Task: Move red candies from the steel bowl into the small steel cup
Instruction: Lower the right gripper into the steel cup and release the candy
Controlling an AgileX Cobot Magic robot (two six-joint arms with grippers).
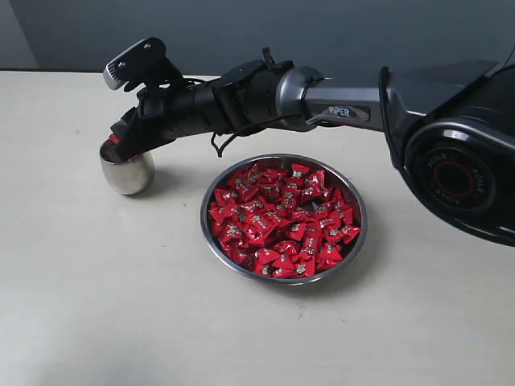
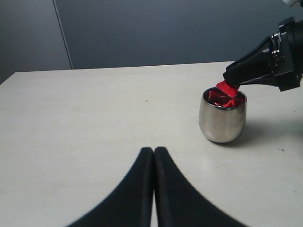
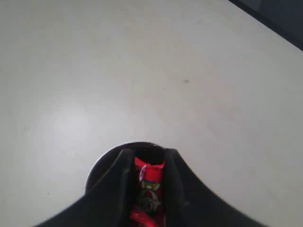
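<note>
The steel bowl [image 1: 360,227] stands mid-table, heaped with red candies [image 1: 282,221]. To its left is the small steel cup [image 1: 127,173], with a few red candies [image 2: 218,98] showing at its mouth. My right gripper [image 1: 115,138] reaches across to just above the cup's rim [image 3: 97,165] and is shut on one red candy [image 3: 150,171], pinched between its black fingers directly over the opening. In the left wrist view that held candy [image 2: 226,87] hangs at the cup's mouth. My left gripper [image 2: 154,150] is shut and empty, high over bare table, well apart from the cup [image 2: 222,123].
The right arm [image 1: 322,100] spans the table behind the bowl, its base [image 1: 459,169] at the right. A grey wall [image 1: 257,32] rises behind the table's far edge. Pale tabletop [image 1: 121,305] lies in front of the bowl and cup.
</note>
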